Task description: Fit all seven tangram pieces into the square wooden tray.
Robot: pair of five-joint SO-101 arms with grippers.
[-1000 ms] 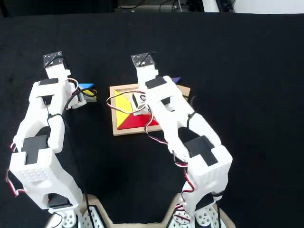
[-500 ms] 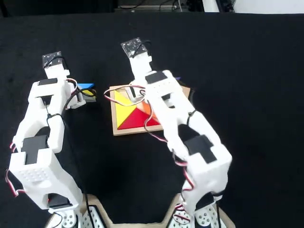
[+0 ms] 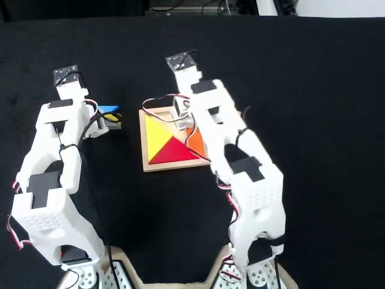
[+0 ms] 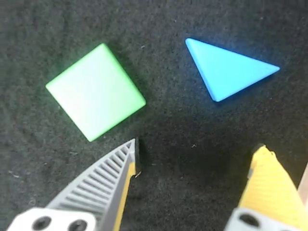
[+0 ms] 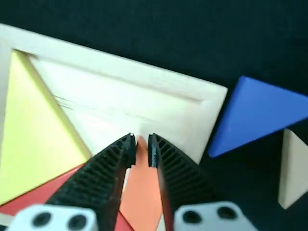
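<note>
Two loose pieces lie just ahead of the left pincer (image 4: 197,147): green square (image 4: 96,91) off the grey finger's side, light-blue triangle (image 4: 228,72) off the yellow finger's side, both flat on the black cloth (image 3: 313,90). Jaws spread wide, gripping nothing. It hangs over the pair, so my read is it's parked on the supply, ready for whichever piece goes next.

Tray (image 3: 174,164) sits between the arms. Yellow triangle (image 5: 38,130) fills the side beside the right pincer (image 5: 140,142), red triangle (image 5: 29,202) lies back under its fingers. Short edges meet on the diagonal, which leaves the remaining floor in one block for the small pieces.

Right pincer is nearly closed, pinching the tip of the orange parallelogram (image 5: 142,192) over bare tray floor. A hold at the tip gives steering: it can pivot the piece against the red edge.

Dark-blue triangle (image 5: 255,115) waits just outside the tray corner, ahead and to the side of the right pincer, close for a short reach. Pale block (image 5: 293,168) beside it is possibly another piece; too cropped to tell.

Three pieces in or at the tray, four to go.
</note>
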